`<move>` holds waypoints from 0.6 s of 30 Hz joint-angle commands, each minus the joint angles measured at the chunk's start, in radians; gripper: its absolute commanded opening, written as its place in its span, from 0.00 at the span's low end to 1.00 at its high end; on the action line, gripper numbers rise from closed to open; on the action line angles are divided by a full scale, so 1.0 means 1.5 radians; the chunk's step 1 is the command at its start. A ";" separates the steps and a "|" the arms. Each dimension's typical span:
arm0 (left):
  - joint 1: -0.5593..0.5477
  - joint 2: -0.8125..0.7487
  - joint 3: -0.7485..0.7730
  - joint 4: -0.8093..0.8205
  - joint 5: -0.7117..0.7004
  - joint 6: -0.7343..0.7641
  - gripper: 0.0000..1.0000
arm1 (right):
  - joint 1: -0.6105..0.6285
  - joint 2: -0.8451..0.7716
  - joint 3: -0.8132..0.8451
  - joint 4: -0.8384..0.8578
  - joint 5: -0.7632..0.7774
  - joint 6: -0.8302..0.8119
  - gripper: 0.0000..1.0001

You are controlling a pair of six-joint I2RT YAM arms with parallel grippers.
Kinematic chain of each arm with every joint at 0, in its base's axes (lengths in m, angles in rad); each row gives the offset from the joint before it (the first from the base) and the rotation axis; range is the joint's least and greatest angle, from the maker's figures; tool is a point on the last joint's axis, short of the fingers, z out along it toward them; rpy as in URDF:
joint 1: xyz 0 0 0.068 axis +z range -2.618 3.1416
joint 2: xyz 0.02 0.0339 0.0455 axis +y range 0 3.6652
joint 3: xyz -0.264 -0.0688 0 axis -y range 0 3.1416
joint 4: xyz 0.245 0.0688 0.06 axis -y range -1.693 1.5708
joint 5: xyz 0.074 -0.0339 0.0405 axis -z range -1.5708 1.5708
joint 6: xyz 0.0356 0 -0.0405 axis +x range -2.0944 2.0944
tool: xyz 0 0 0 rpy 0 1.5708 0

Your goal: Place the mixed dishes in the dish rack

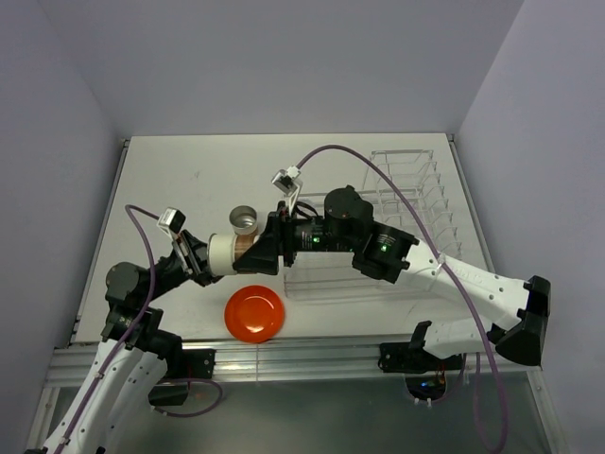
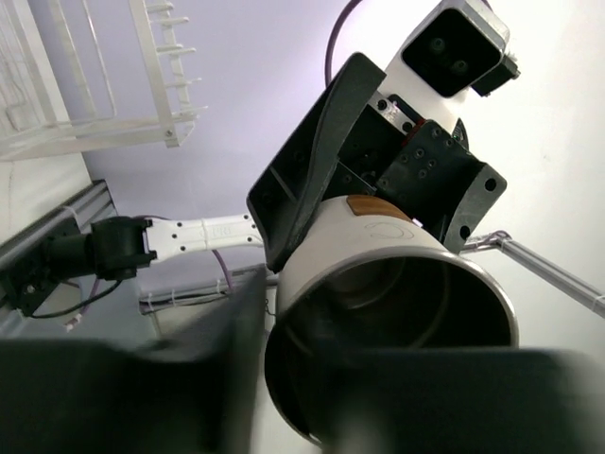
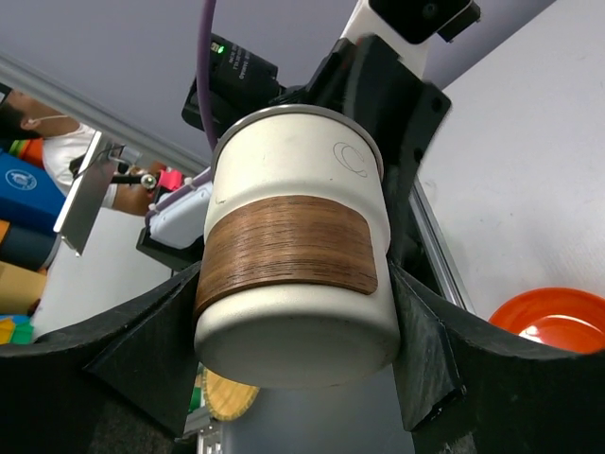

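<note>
- Your right gripper is clamped on a cup (image 1: 230, 253): white, with a brown wooden band round its middle. Your left gripper is at the open end, and its wrist camera looks straight into the mouth.
- The cup is in the air above the table (image 1: 189, 180), lying on its side, to the left of the rack (image 1: 397, 203).
- Your right gripper (image 1: 248, 251) has come in from the other side. Its two black fingers (image 3: 421, 350) flank the cup's closed end. They are pressing on it.
- A second cup (image 1: 245, 220) stands upright on the table just behind the held one.
- The orange-red plate (image 1: 254, 313) lies flat on the table near the front edge, beside the rack.
</note>
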 commanded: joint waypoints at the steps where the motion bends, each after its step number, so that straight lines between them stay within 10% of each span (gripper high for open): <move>1: 0.000 -0.003 0.000 0.043 0.016 -0.004 0.38 | 0.005 0.002 0.025 0.043 0.015 -0.004 0.00; 4: -0.001 -0.009 0.019 -0.027 0.007 0.047 0.95 | 0.005 -0.013 0.025 0.013 0.057 -0.025 0.00; 5: -0.001 -0.008 0.027 -0.090 -0.005 0.090 0.99 | 0.006 -0.019 0.027 -0.025 0.077 -0.034 0.00; 12: -0.001 0.044 0.181 -0.495 -0.167 0.335 0.99 | 0.005 -0.054 0.107 -0.276 0.341 -0.100 0.00; 18: -0.001 0.106 0.254 -0.634 -0.345 0.447 0.99 | -0.003 0.007 0.181 -0.501 0.549 -0.108 0.00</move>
